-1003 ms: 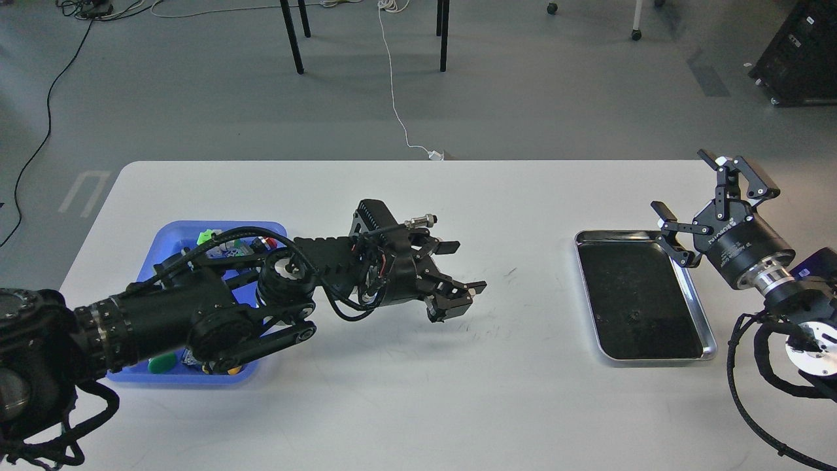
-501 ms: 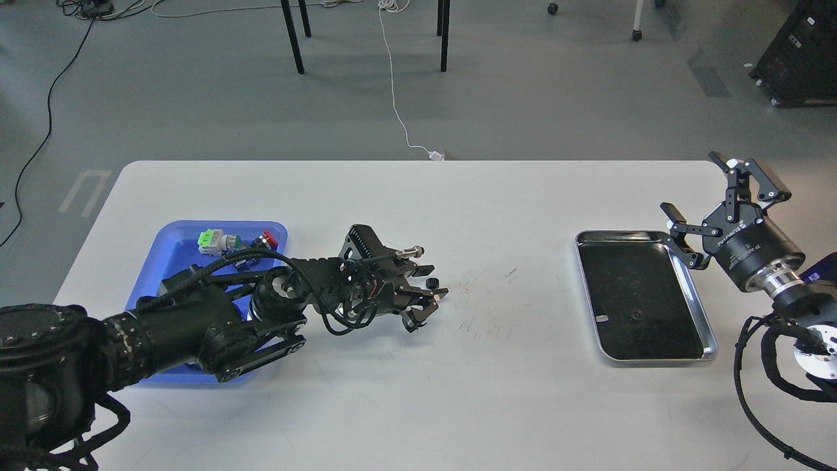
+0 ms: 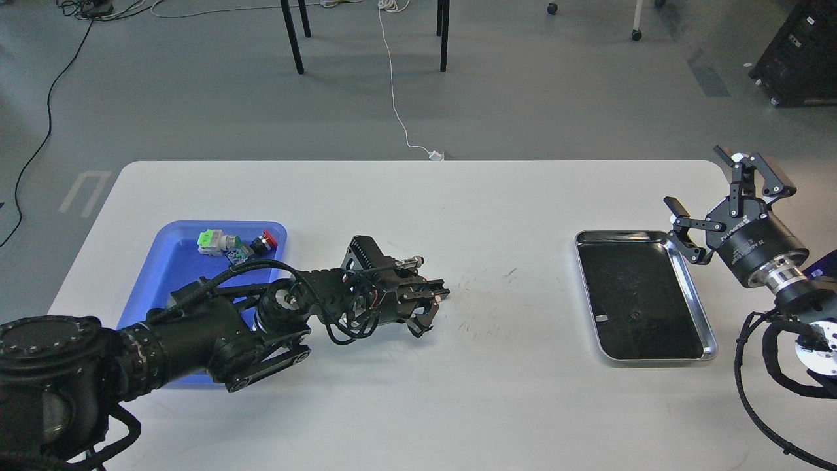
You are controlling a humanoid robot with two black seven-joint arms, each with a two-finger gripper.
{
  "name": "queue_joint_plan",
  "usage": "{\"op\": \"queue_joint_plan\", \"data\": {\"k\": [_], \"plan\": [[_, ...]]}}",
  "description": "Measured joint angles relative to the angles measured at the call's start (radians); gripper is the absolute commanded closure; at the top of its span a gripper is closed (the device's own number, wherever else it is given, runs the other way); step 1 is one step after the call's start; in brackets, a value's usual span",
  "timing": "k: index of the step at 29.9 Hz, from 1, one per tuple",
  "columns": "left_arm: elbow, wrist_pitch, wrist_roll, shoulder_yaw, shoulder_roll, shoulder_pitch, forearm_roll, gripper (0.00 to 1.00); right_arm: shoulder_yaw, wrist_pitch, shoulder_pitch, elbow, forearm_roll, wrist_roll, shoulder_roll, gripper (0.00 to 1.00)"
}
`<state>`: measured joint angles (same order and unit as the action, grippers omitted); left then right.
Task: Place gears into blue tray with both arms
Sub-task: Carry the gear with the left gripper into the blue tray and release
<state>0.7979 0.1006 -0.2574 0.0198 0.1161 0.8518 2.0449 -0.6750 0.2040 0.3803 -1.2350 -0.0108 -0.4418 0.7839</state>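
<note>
A wide white bench (image 3: pixel 418 392) carries everything here. The left arm (image 3: pixel 196 327) reaches in low from the lower left, lying across the near right part of the blue tray (image 3: pixel 171 261), which sits on the bench's left side. The steel tray (image 3: pixel 693 294) with its dark bottom lies well apart on the right side of the bench; a small pale scrap and a tiny dark speck rest on its floor, too small to identify. The right arm (image 3: pixel 778 275) comes in from the right edge, and the right gripper (image 3: pixel 709 196) hangs above the steel tray's far right corner with its fingers spread wide and nothing between them. The left gripper (image 3: pixel 428 307) sits close over the bench just right of the blue tray; its fingers are drawn near together, but whether they grip anything I cannot tell. In the blue tray's far corner lie push-buttons (image 3: pixel 237 243) with green and red caps. No gear can be made out.
</note>
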Motion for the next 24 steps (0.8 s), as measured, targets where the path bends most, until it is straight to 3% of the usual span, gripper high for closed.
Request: {"op": "queue_joint_plan", "data": {"k": [7, 12, 15, 19, 24], "plan": [[0.073, 0.022, -0.001, -0.020, 0.078, 0.005, -0.010, 0.86, -0.008, 0.000, 0.000, 0.000, 0.001, 0.000, 0.000, 0.02], [0.293, 0.036, -0.003, -0.061, 0.344, 0.014, -0.079, 0.86, -0.018, 0.000, 0.001, 0.000, 0.002, 0.000, 0.003, 0.02], [0.369, 0.038, -0.028, -0.066, 0.511, 0.005, -0.097, 0.87, -0.023, 0.000, 0.001, 0.000, 0.002, 0.000, 0.003, 0.02], [0.379, 0.041, -0.099, -0.038, 0.685, -0.026, -0.092, 0.86, -0.024, 0.000, 0.005, 0.000, 0.003, 0.000, -0.004, 0.02], [0.313, 0.045, -0.125, -0.026, 0.775, -0.063, -0.083, 0.85, -0.024, -0.002, 0.010, -0.001, 0.003, 0.000, -0.010, 0.02]]}}
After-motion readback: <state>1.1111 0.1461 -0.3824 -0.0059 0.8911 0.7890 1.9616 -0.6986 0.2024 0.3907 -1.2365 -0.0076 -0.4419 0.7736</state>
